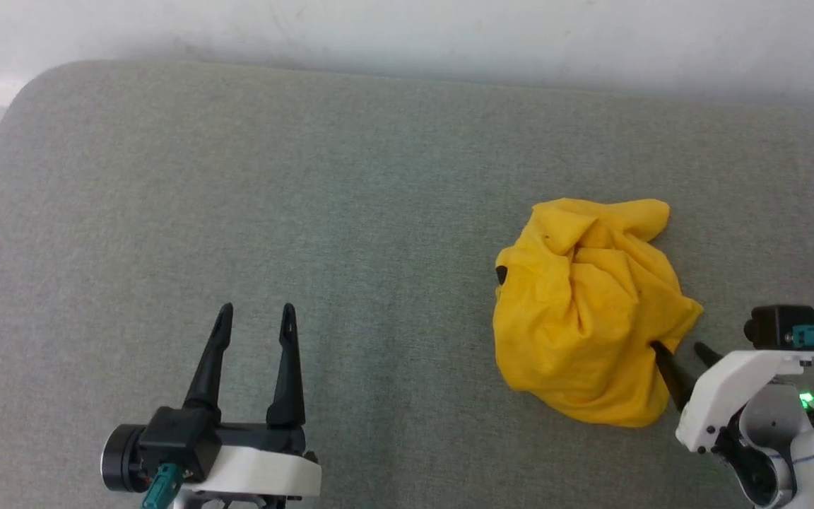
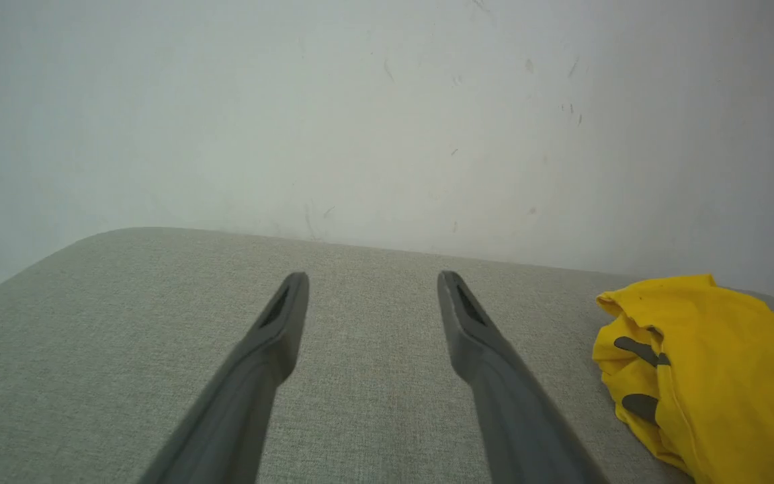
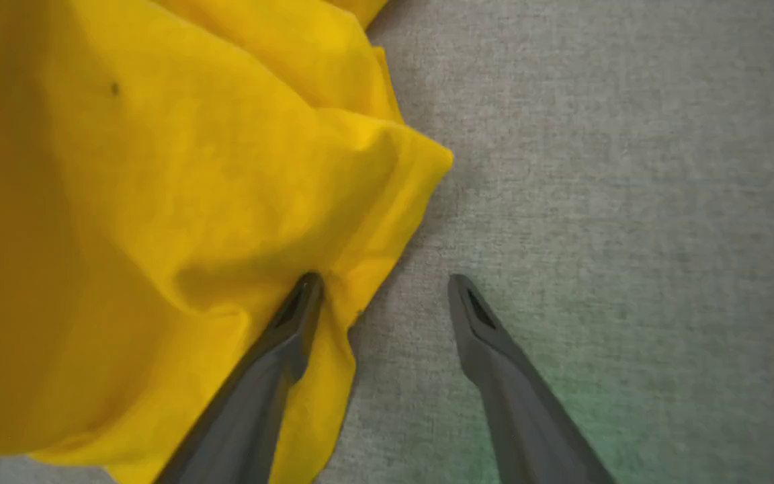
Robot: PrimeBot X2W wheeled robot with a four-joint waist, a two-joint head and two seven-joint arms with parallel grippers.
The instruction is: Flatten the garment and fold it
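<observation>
Starting at the left, the robot's left gripper (image 1: pixel 256 311) hangs with its 2 dark fingers spread wide and nothing between them. It sits over a bare part of the grey-green woven-fabric padded surface (image 1: pixel 308 177), well in from the rounded far-left corner. A scuffed white wall (image 1: pixel 407 35) runs along the far edge. The middle of the surface carries nothing that would get in the way. On the right half, well in from the far edge, lies the garment (image 1: pixel 584 311), a small bright-yellow T-shirt bunched into 1 crumpled heap, with dark marks showing at its left side. It looks thin, light and limp, so I'd expect it to sag and fold on itself when lifted, and to drag over the rough weave more than slide. No sleeve or collar can be picked out in the heap. The likeliest hold is the loose doubled edge poking out at the heap's near-right side, pinched right at the hem so only 1 layer comes up. Just beside that edge, the right gripper (image 1: pixel 677 348) has its fingers parted and is pinching nothing. 1 finger lies against the yellow cloth with its tip at a crease, and the other is over bare fabric. Whether any cloth is hooked on that tip, I cannot tell.
</observation>
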